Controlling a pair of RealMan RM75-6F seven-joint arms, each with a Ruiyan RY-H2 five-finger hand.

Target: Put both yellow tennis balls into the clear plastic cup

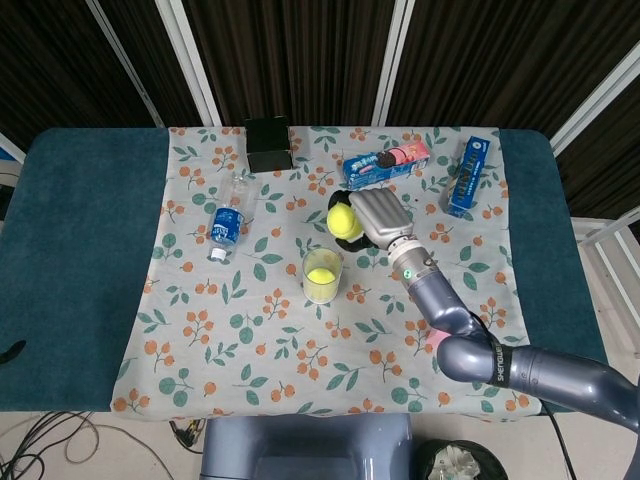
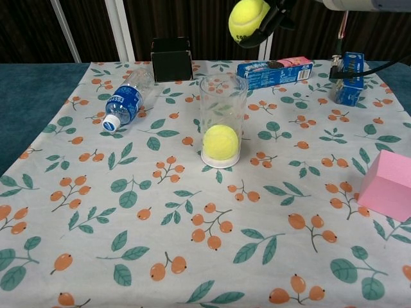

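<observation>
Table (image 1: 80, 260): teal-covered, overlaid by a floral cloth (image 1: 250, 340) carrying all items. Right arm (image 1: 470, 345): grey, reaching in from the near right corner toward the cloth's middle. Right hand (image 1: 372, 218): raised well above the cloth, fingers curled around a yellow tennis ball (image 2: 248, 17); in the chest view the ball hangs high, above and slightly right of the cup's mouth. Left hand: only a black fingertip visible, at the head view's left edge. Pink block (image 2: 387, 186): near right edge of the cloth. Water bottle (image 1: 229, 215): lying on its side at left, cap pointing toward the robot. Biscuit packet (image 1: 386, 163) and blue box (image 1: 467, 176): along the far side, right of centre. Black box (image 1: 268, 144): far side, left of centre. Clear plastic cup (image 2: 223, 119): upright at centre, mouth open upward, holding the other tennis ball (image 2: 221, 142) on its bottom. Governing relation: the cup lies below and to the left of the carried ball, on the robot's near side; judged, a short leftward shift brings the ball over the rim before lowering and release, with the rim's narrow fit the likely hazard.
</observation>
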